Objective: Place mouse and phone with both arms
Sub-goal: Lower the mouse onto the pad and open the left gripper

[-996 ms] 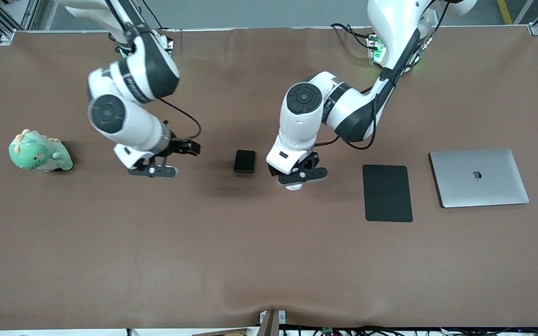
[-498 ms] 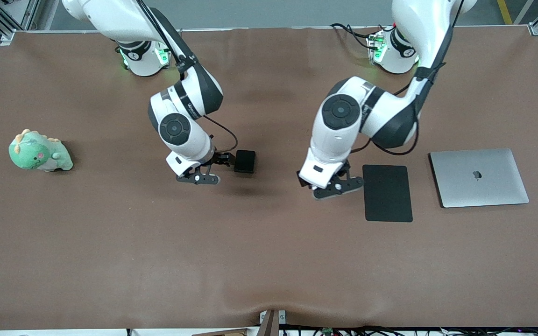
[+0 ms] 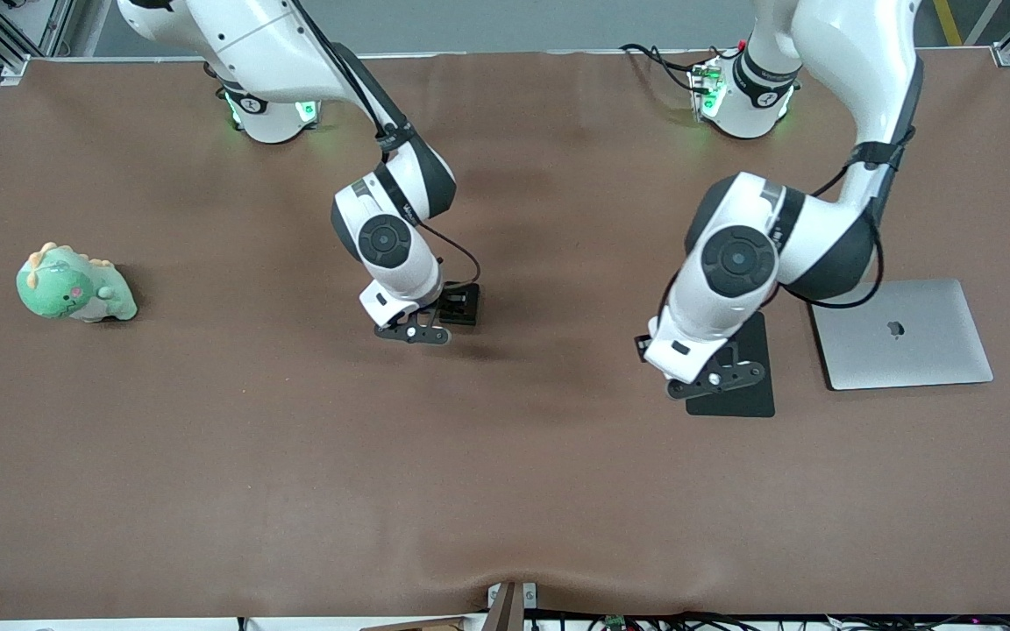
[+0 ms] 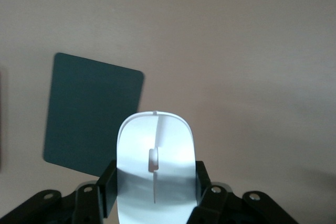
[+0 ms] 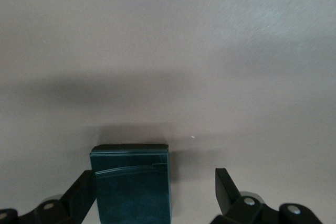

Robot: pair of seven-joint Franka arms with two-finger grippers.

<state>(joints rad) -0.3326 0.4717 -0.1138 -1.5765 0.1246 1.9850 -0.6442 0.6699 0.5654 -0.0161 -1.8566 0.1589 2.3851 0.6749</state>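
The left gripper (image 4: 155, 203) is up over the black pad (image 3: 727, 403), its fingers (image 4: 107, 187) clamped on the sides of the white mouse (image 4: 155, 169). In the left wrist view the mouse sticks out past the fingers, with one corner of the pad under it and bare tabletop (image 3: 505, 491) around. In the front view the mouse is hidden under the left arm's wrist.

The closed silver laptop (image 3: 904, 337) lies just beside the pad, toward the left arm's end of the tabletop; a narrow strip of brown shows between them. The left arm's elbow hangs over the gap and covers one corner of the laptop.

The right gripper (image 5: 155, 192) is low over the phone (image 3: 468, 307) near the middle of the tabletop, its fingers (image 5: 81, 195) spread wide. In the right wrist view the phone lies between them, close against one finger and well apart from the other. Whether that finger touches it cannot be told.

A green plush dinosaur (image 3: 74, 285) sits well apart, toward the right arm's end. Nothing lies between phone and pad.
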